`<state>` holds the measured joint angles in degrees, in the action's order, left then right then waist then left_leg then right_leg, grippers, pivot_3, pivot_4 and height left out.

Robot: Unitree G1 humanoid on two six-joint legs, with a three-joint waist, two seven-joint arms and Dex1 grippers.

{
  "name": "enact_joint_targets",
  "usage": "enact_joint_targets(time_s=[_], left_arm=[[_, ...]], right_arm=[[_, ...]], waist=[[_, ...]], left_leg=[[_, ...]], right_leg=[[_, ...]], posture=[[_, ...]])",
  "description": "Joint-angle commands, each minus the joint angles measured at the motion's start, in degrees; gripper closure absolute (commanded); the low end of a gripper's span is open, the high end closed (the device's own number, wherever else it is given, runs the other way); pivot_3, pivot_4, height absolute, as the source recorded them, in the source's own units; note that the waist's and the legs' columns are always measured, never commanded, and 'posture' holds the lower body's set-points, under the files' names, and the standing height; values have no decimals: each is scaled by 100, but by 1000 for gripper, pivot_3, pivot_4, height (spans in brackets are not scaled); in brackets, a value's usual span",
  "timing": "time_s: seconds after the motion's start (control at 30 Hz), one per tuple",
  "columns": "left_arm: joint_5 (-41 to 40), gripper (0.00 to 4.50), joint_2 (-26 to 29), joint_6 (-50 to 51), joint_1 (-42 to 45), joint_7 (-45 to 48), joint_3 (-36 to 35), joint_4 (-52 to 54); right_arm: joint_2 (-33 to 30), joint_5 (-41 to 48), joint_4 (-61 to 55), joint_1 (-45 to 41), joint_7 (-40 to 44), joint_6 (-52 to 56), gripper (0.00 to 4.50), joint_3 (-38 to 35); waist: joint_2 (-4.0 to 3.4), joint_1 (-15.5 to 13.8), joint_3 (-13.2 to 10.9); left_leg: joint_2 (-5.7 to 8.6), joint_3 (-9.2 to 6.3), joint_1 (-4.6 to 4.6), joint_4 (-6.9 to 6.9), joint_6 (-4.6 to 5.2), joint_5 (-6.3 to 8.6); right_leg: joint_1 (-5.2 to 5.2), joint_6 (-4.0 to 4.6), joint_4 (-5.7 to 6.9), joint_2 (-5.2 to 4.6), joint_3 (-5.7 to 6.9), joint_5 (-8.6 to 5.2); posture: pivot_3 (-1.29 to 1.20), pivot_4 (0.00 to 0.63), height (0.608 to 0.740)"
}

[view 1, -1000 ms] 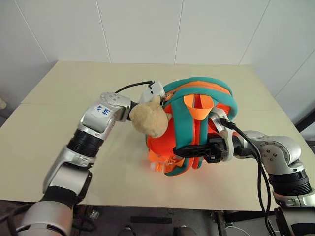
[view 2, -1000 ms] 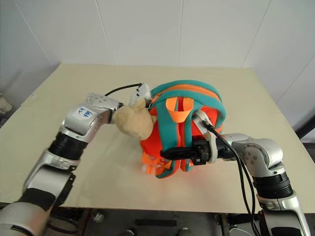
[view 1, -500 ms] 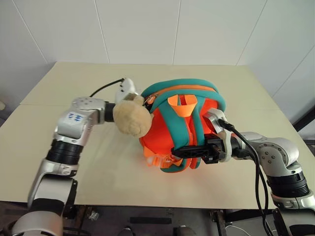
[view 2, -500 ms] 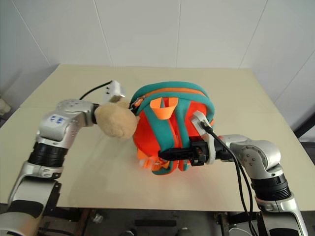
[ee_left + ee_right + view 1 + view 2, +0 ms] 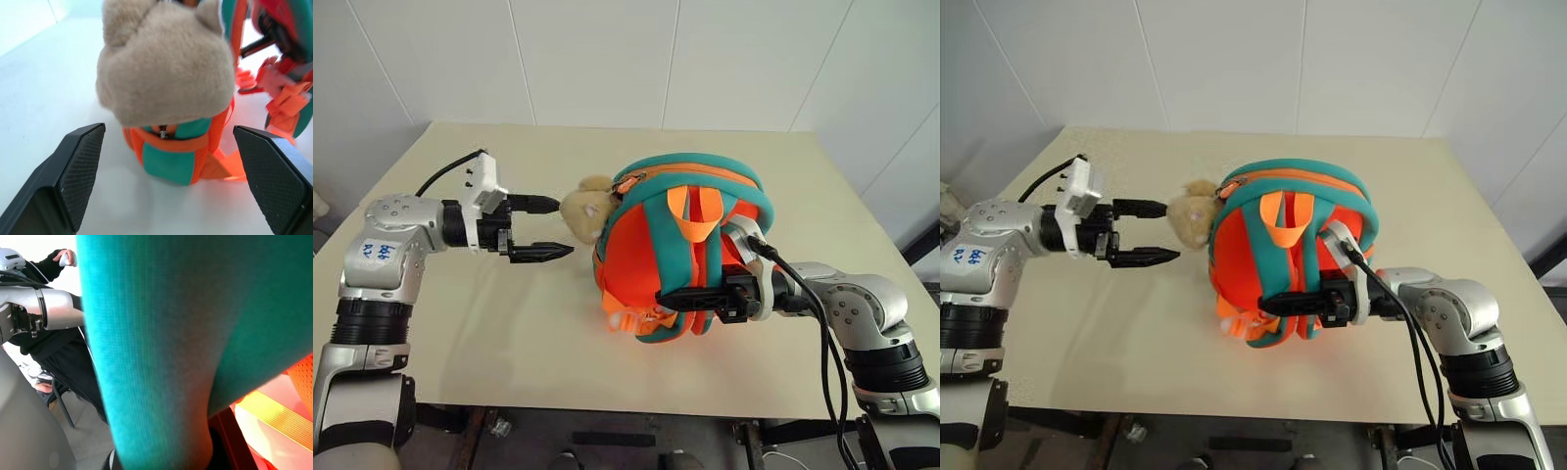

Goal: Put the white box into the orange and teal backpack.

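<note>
The orange and teal backpack stands upright in the middle of the table, strap side toward me, with a tan plush toy hanging at its left side. My right gripper lies across the lower straps, shut on a teal strap. My left gripper is open and level just left of the plush toy, apart from it. In the left wrist view its two fingers frame the toy with nothing between them. The white box is out of view.
The beige table has open surface to the left of and behind the backpack, with white walls beyond. A cable runs along my right arm. A person in dark clothes holding a controller is seen in the right wrist view.
My left gripper opened and pulled away to the left, out from behind the plush toy. The backpack, tugged left half a second ago, settled back to the right. My right gripper kept still.
</note>
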<state>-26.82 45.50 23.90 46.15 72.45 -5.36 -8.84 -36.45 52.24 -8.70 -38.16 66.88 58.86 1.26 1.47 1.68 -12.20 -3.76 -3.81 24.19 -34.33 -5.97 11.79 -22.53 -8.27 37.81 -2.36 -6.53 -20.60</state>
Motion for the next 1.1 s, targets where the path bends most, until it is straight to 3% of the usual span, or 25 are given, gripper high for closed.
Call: enact_joint_targets(time_s=[0.03, 0.27, 0.47, 0.57, 0.7, 0.83, 0.9, 1.1], left_arm=[[-271, 20, -149, -54, -54, -228, -312, 385], [-353, 20, -816, -16, 71, -776, -353, 284], [-276, 20, -863, 121, -111, -567, -26, 410], [-7, 608, -995, -163, -12, -761, 121, 227], [-56, 1759, -1024, -152, 61, -700, 157, 284], [-155, 2767, -698, 3, 185, -486, 39, 358], [-174, 3078, -408, 105, 333, -296, -14, 234], [391, 3078, 442, -359, 698, 183, 122, -844]], right_arm=[[-84, 13, -43, -27, 66, -51, 4470, -65], [-21, 8, -37, -30, 38, -41, 4470, -40], [-22, 14, -56, -38, 24, -48, 4470, -49], [-7, 25, -75, -29, 3, -58, 4470, -60], [6, 31, -94, -20, -30, -71, 4470, -80], [-16, 51, -140, 39, -85, -62, 4470, -129], [-28, 63, -168, 79, -113, -57, 4470, -147], [-27, 144, -320, 249, -256, -31, 4470, -226]], waist=[[0, -1, 0], [0, -4, 0], [0, 9, 0], [0, 0, 0], [0, -4, 0], [0, -2, 0], [0, 23, 0], [-1, 33, 0]], left_leg=[[0, 0, 0, -1, 0, 0], [0, -1, -1, -22, 2, 1], [0, -1, -1, -20, 2, 1], [0, -1, -1, -21, 2, 1], [0, -1, -1, -25, 2, 1], [0, -1, -1, -22, 2, 2], [0, -1, 0, -19, 2, 1], [1, 0, -4, -6, 2, 1]], right_leg=[[0, 0, 1, 0, 0, 0], [8, -4, 5, 0, 0, 2], [7, -4, 6, 1, 0, 3], [8, -4, 6, 0, 0, 3], [9, -4, 6, 1, 0, 3], [9, -4, 5, 1, 0, 3], [6, -4, 3, 1, 0, 3], [4, -3, 1, 1, 0, 2]], posture=[[0, 150, 740], [0, 150, 740], [0, 150, 740], [0, 150, 740], [0, 150, 740], [0, 150, 740], [0, 150, 740], [0, 150, 740]])
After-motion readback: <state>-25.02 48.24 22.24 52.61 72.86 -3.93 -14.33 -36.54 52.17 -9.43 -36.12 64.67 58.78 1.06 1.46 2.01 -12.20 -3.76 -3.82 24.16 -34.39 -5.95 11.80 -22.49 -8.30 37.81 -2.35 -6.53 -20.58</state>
